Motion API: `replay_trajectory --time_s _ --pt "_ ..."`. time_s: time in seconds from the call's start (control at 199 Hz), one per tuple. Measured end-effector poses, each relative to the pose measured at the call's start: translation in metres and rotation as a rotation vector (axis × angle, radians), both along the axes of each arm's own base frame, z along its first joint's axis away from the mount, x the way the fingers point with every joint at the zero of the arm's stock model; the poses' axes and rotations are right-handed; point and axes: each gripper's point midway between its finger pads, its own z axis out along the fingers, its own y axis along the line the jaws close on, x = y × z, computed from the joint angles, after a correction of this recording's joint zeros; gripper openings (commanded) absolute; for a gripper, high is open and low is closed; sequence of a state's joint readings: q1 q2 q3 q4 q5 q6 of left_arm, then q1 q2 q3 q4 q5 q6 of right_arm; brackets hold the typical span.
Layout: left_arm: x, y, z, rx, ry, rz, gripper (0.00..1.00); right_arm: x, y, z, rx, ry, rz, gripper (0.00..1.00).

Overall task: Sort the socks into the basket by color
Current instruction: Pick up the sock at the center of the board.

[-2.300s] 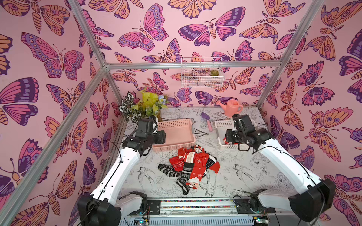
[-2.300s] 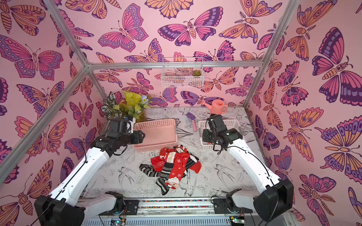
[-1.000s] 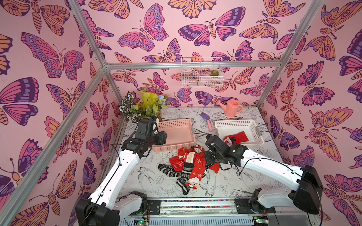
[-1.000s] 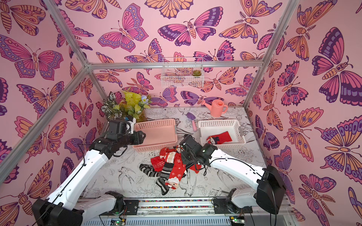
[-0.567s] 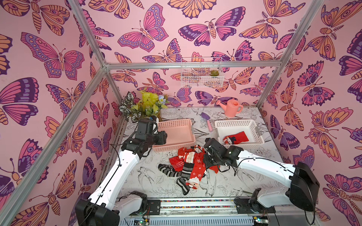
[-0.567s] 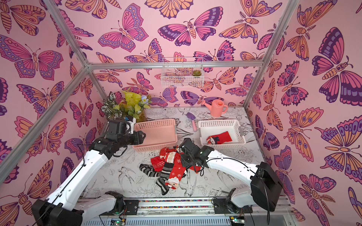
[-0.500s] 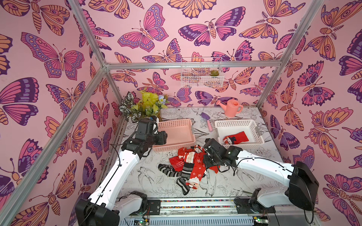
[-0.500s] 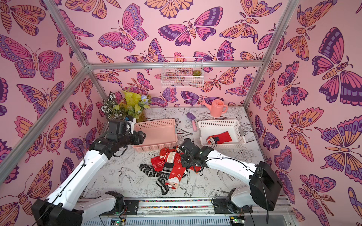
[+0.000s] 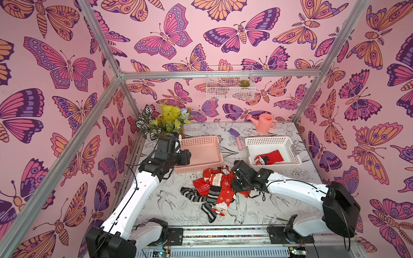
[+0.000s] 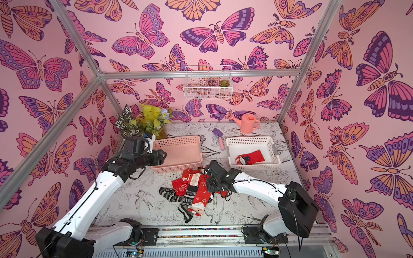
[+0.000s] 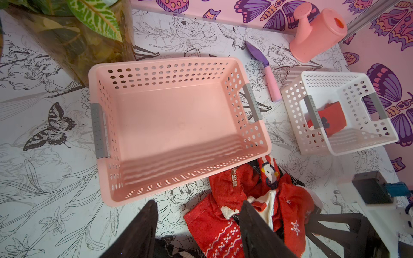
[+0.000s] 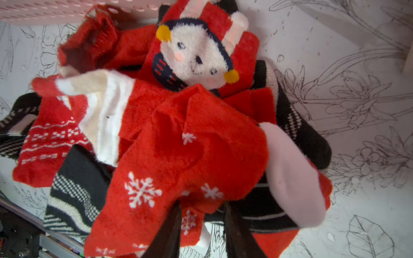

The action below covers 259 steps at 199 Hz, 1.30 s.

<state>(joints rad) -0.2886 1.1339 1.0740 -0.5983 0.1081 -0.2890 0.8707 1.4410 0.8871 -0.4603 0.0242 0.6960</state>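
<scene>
One red sock (image 9: pixel 271 156) lies in the white basket (image 9: pixel 269 139); the pink basket (image 9: pixel 199 139) is empty. The other socks (image 9: pixel 214 189), red and black-and-white mixed, are heaped on the table (image 9: pixel 174 201) just before the pink basket. The right hand (image 12: pixel 202 205) is in the heap, jaws narrowly apart astride a red snowflake fold; grip cannot be confirmed. The left hand (image 11: pixel 199 202) hangs part open, empty. Judgement: sorting barely begun.

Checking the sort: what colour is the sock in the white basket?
The sock is red; clearest in a top view.

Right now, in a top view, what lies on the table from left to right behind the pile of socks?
The plant, then the pink basket, the purple trowel, the white basket.
</scene>
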Motion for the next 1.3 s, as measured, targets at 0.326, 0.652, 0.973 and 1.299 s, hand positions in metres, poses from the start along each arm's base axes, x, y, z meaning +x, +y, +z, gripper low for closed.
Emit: replay_trajectory --time_s 0.326,0.652,0.973,1.299 --pt "0.000 0.000 0.000 0.000 0.001 0.000 0.61 0.007 0.007 -0.002 0.042 0.003 -0.010 0.22" --pt "0.000 0.001 -0.001 0.002 0.001 0.002 0.61 0.010 0.012 0.001 0.065 -0.007 0.011 0.00" --pt "0.000 0.001 -0.001 0.002 0.001 0.002 0.61 0.010 0.015 0.030 0.097 -0.039 0.044 0.00" --pt "0.000 0.001 -0.001 0.002 0.001 0.002 0.61 0.013 0.022 0.086 0.168 -0.118 0.080 0.00"
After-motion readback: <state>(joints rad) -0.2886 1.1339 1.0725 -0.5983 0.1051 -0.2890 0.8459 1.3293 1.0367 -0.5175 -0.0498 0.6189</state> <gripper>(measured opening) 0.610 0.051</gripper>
